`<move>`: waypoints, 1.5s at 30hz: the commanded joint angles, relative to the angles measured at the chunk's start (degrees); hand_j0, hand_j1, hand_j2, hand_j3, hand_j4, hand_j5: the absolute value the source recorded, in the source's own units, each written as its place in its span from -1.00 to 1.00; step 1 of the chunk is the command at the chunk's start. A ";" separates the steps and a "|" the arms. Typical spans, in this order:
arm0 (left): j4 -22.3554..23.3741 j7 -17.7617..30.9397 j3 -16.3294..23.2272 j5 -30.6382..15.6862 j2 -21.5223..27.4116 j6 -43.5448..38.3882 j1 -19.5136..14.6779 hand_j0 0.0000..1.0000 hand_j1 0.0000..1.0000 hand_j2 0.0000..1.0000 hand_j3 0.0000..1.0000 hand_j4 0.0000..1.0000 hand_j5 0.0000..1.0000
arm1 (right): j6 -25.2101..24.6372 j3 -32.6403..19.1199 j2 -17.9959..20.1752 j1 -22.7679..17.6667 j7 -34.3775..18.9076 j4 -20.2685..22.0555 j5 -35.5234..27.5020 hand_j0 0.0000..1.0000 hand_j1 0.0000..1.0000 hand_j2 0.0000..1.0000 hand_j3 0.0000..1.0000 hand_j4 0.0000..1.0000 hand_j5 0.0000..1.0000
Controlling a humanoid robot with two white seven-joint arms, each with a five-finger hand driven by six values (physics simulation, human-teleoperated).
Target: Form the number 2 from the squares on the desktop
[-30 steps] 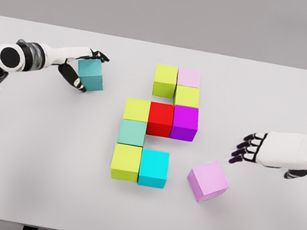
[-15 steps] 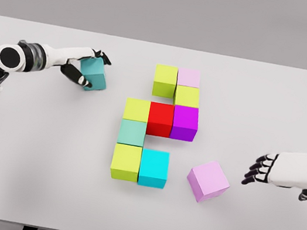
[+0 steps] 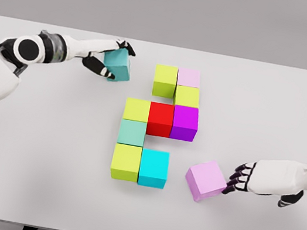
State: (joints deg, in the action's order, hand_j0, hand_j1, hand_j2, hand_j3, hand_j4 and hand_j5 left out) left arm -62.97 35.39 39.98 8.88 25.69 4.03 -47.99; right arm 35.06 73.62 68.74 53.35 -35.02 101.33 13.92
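Coloured cubes form a partial figure mid-table: lime (image 3: 165, 81) and pale pink (image 3: 189, 77) on top, yellow-green (image 3: 187, 96), then lime (image 3: 136, 109), red (image 3: 160, 119) and purple (image 3: 185, 122), mint (image 3: 132, 132), and lime (image 3: 125, 162) with cyan (image 3: 154, 167) at the bottom. My left hand (image 3: 108, 59) is shut on a teal cube (image 3: 118, 65), held left of the top row. A loose, tilted lilac cube (image 3: 206, 180) lies right of the cyan one. My right hand (image 3: 235, 179) touches its right side with its fingertips, fingers open.
The white table (image 3: 29, 176) stretches wide around the cubes, with its front edge near the bottom of the view. Nothing else stands on it.
My left hand carried the teal cube right and up toward the top row. My right hand swung out, then came back in against the lilac cube, nudging it slightly left.
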 commanded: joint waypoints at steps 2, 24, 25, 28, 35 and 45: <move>-0.22 -0.39 1.06 0.61 -0.73 1.95 0.00 -0.05 -0.05 -0.05 -0.05 -0.05 -0.05 | -0.06 0.12 -1.32 0.09 0.02 0.01 -0.13 1.00 1.00 1.00 1.00 1.00 1.00; 2.59 -0.39 2.29 1.93 -4.07 3.35 -0.70 -0.05 -0.05 -0.05 -0.05 -0.05 -0.05 | -0.06 0.12 -7.65 0.88 0.02 0.09 -1.62 1.00 1.00 1.00 1.00 1.00 1.00; 2.50 -0.39 2.29 1.84 -4.07 3.35 -0.70 -0.05 -0.05 -0.05 -0.05 -0.05 -0.05 | -0.06 0.12 -7.83 0.79 0.02 0.09 -1.62 1.00 1.00 1.00 1.00 1.00 1.00; 2.50 -0.39 2.21 1.84 -4.07 3.97 -0.70 -0.04 -0.04 -0.04 -0.04 -0.04 -0.04 | -0.06 0.12 -8.18 0.88 0.02 0.09 -1.62 1.00 1.00 1.00 1.00 1.00 1.00; 2.41 -0.39 2.21 1.84 -4.07 4.14 -0.62 -0.04 -0.04 -0.04 -0.04 -0.04 -0.04 | -0.06 -1.47 -3.08 1.23 0.02 -0.17 -1.53 1.00 1.00 1.00 1.00 1.00 1.00; 2.33 -0.39 2.29 1.75 -4.07 5.02 -0.62 -0.03 -0.03 -0.03 -0.03 -0.03 -0.03 | -0.06 -18.07 3.16 0.09 0.02 -2.01 -8.56 1.00 1.00 1.00 1.00 1.00 1.00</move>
State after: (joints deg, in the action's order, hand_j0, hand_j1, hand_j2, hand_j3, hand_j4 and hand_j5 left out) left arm -60.63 35.14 42.33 10.52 21.55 8.78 -48.60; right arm 35.07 58.79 71.20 51.59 -35.00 100.09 7.67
